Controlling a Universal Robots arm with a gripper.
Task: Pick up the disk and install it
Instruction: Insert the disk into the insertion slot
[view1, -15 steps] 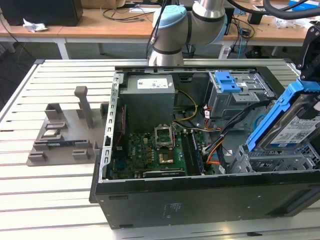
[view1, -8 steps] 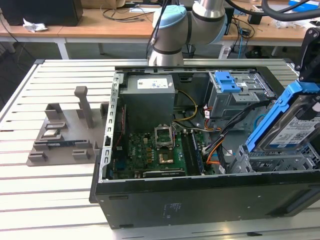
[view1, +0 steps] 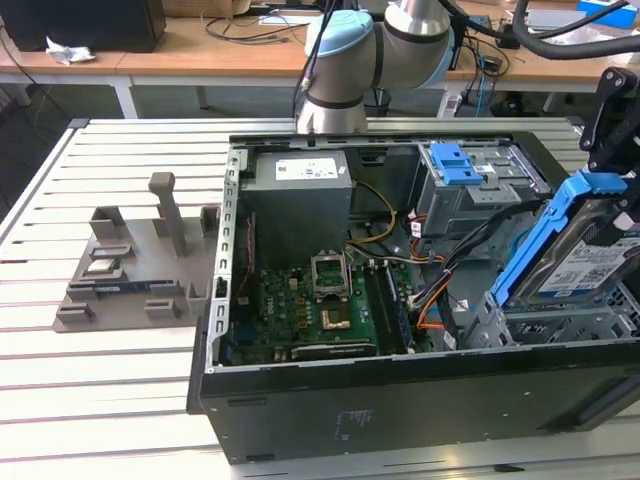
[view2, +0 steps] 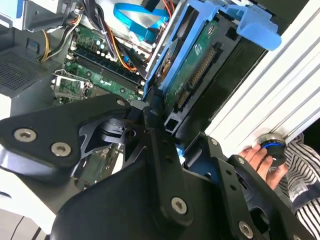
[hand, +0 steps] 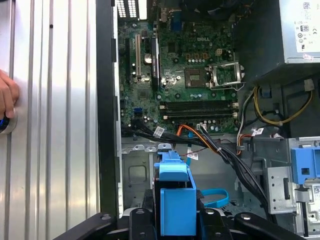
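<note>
The disk (view1: 585, 262), a silver drive in a blue carrier, hangs tilted above the open computer case (view1: 400, 400) at the exterior view's right, over the grey drive bay, on a slatted metal worktop (view1: 110, 380). A green motherboard (view1: 310, 310) lies inside the case. In the second wrist view, the black claw (view2: 172, 132) pinches the disk's (view2: 192, 60) lower end, and a person's hand (view2: 257, 160) rests on a round button. In the first wrist view, the carrier (hand: 176, 200) sits between the claw's arms, above the case floor.

Blue-framed disk (hand: 177, 200) in pincer (hand: 176, 216) above open computer case (hand: 106, 125)
</note>
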